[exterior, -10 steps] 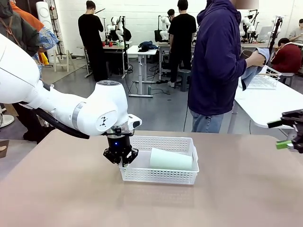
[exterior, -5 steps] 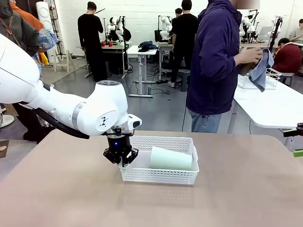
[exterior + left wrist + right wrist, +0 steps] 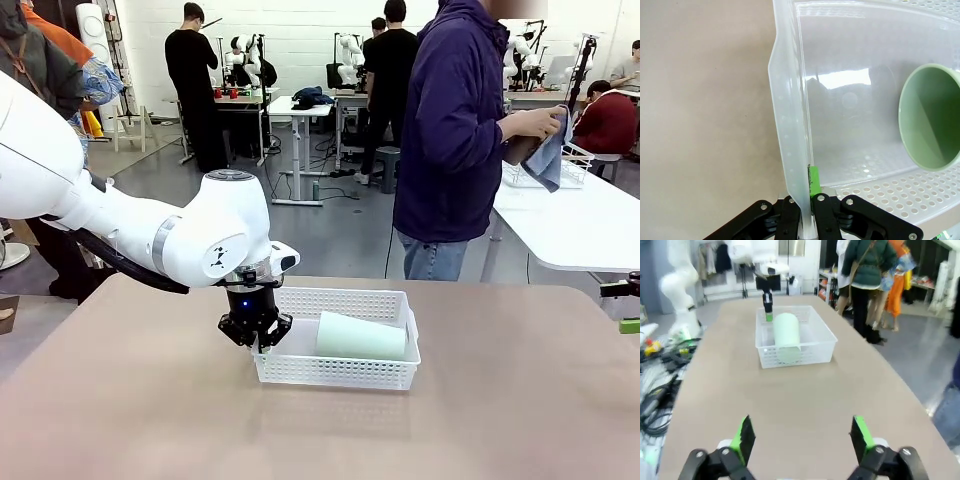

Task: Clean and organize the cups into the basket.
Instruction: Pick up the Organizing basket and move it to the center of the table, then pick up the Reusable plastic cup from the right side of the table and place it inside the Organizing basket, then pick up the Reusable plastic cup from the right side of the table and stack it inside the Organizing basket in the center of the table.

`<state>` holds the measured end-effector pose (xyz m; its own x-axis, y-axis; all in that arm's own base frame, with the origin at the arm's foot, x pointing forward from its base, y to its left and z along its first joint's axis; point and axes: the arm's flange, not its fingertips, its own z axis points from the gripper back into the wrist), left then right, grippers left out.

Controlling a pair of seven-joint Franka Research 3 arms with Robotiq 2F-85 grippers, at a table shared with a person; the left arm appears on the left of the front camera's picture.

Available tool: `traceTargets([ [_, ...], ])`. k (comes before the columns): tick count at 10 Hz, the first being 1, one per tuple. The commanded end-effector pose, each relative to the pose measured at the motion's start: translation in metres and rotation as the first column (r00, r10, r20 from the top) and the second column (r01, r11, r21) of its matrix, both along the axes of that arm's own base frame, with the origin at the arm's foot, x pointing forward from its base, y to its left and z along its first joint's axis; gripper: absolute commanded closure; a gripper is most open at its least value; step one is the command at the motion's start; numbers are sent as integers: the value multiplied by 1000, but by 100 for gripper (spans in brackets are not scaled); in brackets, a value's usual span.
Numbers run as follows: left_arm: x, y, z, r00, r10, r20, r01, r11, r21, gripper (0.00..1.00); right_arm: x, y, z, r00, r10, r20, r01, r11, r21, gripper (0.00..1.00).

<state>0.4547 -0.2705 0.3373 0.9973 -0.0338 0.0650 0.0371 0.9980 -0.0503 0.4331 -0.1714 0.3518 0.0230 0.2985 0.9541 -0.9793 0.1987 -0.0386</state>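
Observation:
A pale mint green cup (image 3: 360,337) lies on its side in the white basket (image 3: 335,372) at mid-table, its mouth (image 3: 930,120) facing the left wrist camera. My left gripper (image 3: 256,328) is shut on the basket's left wall (image 3: 790,125), one green pad (image 3: 813,180) inside the wall. At the table's right edge, my right gripper (image 3: 628,305) is open with nothing between its fingertips (image 3: 802,437); its own view looks down the table at the basket (image 3: 812,354) and cup (image 3: 786,335). The person beyond the table rubs a brownish cup (image 3: 518,150) with a blue-grey cloth (image 3: 548,158).
The person in a navy hoodie (image 3: 450,130) stands at the far side, turned toward a white side table (image 3: 570,220) with a white wire rack (image 3: 545,175). Bare tan tabletop (image 3: 500,400) surrounds the basket. Cables lie on the floor (image 3: 660,385) beside the table.
My right gripper has drawn back to the right, almost out of the front view. The person still holds the cup and cloth out in front. The left gripper and basket have not moved.

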Motion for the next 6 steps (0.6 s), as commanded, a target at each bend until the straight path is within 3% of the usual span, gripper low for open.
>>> traceTargets([
  [1, -1, 0, -1, 1000, -2, 4, 2, 1000, 0, 100, -6, -1, 2, 1000, 2, 5, -2, 1000, -7, 0],
  [6, -1, 0, -1, 1000, -2, 4, 2, 1000, 0, 100, -6, -1, 2, 1000, 2, 5, -2, 1000, -7, 0],
])
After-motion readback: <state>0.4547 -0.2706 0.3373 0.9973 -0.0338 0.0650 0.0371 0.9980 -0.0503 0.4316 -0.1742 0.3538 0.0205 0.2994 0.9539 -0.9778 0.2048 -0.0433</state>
